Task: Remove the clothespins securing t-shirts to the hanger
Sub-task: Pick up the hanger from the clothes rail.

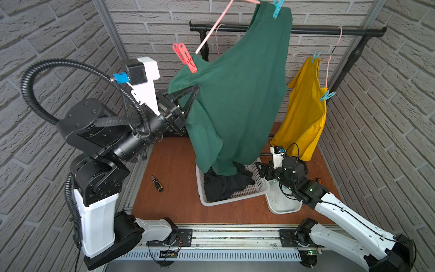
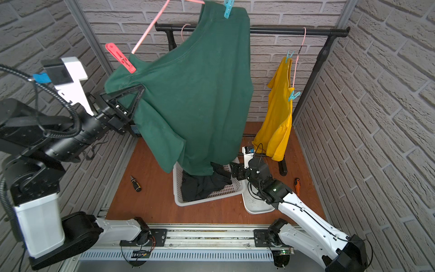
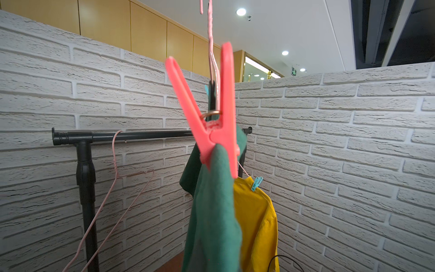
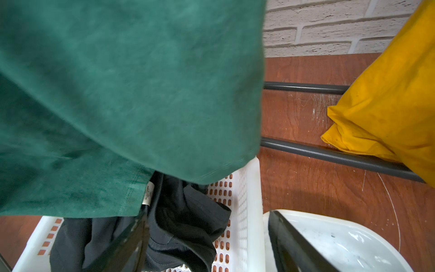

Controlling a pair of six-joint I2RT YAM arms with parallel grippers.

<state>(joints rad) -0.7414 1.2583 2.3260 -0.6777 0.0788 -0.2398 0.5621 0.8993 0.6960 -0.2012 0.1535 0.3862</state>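
Note:
The dark green t-shirt (image 1: 237, 99) hangs on a pink hanger (image 1: 211, 30), swung forward of the rail. A red clothespin (image 1: 184, 57) (image 3: 211, 122) clips its near shoulder and a teal clothespin (image 1: 277, 9) clips the far one. My left gripper (image 1: 196, 89) is shut on the green cloth just below the red pin. The yellow t-shirt (image 1: 303, 113) hangs at the right under two teal clothespins (image 1: 315, 56) (image 1: 327, 96). The black t-shirt (image 1: 226, 186) lies in a white basket (image 1: 235, 199). My right gripper (image 1: 260, 173) (image 4: 207, 247) is open and holds nothing, low at the basket's right rim.
A black rail (image 1: 329, 30) spans the back and carries a bare pink hanger (image 1: 217, 40). A white tray (image 1: 284, 205) sits under the right arm. A dark screwdriver (image 1: 157, 183) lies left of the basket and an orange-handled one (image 1: 318, 180) lies at the right. Brick walls stand close on three sides.

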